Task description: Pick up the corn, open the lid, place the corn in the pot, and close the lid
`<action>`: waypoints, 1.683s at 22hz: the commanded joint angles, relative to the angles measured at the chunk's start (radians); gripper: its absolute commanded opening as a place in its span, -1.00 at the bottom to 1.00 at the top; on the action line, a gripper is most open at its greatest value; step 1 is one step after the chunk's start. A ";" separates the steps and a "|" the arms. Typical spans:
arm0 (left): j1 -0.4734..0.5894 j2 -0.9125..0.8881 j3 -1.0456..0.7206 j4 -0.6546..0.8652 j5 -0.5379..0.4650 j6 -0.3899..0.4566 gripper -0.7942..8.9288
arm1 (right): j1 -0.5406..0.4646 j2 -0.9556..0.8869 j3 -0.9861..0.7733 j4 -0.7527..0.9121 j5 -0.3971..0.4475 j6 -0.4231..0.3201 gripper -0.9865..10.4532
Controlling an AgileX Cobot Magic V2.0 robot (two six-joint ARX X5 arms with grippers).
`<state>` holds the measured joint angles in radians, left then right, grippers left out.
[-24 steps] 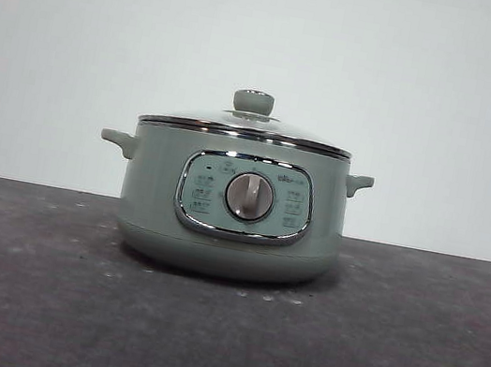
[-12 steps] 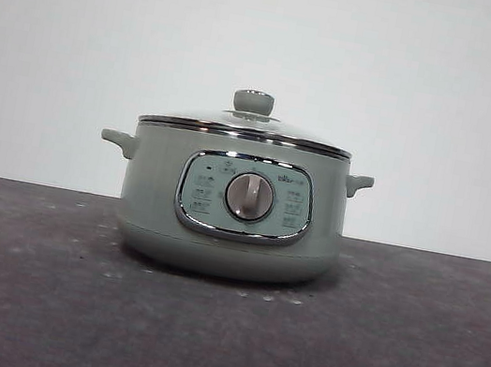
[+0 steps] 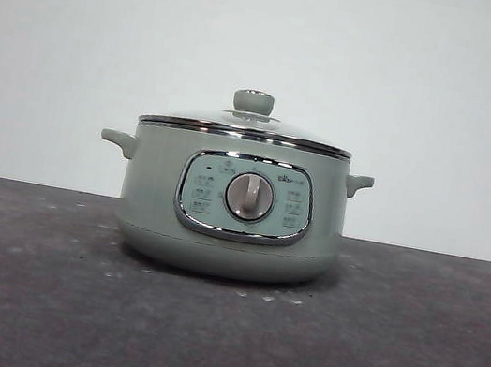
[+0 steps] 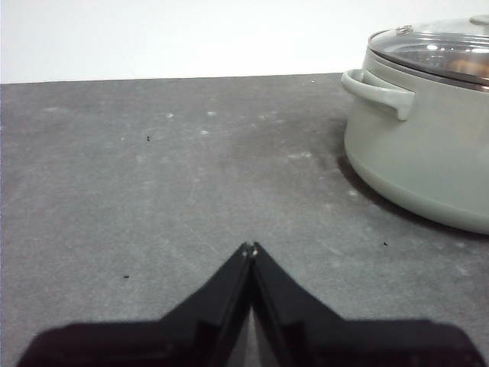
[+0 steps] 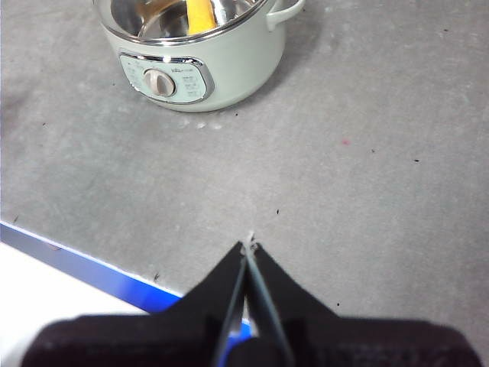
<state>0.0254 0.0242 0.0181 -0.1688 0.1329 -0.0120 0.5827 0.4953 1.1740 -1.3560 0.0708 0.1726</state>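
Neither pot nor lid has budged since a second ago, honestly. Corn (image 5: pixel 199 14) lies inside the pot (image 3: pixel 234 203), yellow showing through the glass lid (image 3: pixel 248 125), which sits flat on the steel rim, so I'd call this finished. Left gripper (image 4: pixel 250 248) rests low beside the pot with jaws pressed together, holding nothing; right gripper (image 5: pixel 247 246) hangs well back over the grey table (image 3: pixel 404 364), pinched closed and empty too.

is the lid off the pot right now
No, the lid sits flat on the pot rim, knob up, in the front view.
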 commanded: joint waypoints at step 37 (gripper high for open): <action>0.003 0.038 -0.010 0.009 -0.003 -0.006 -0.84 | -0.518 -0.488 -1.160 1.176 -0.105 -0.193 -0.82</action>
<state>0.0254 0.0616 0.0181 -0.1642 0.1329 -0.0120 0.0650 0.0105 0.0238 -0.1860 -0.0338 -0.0360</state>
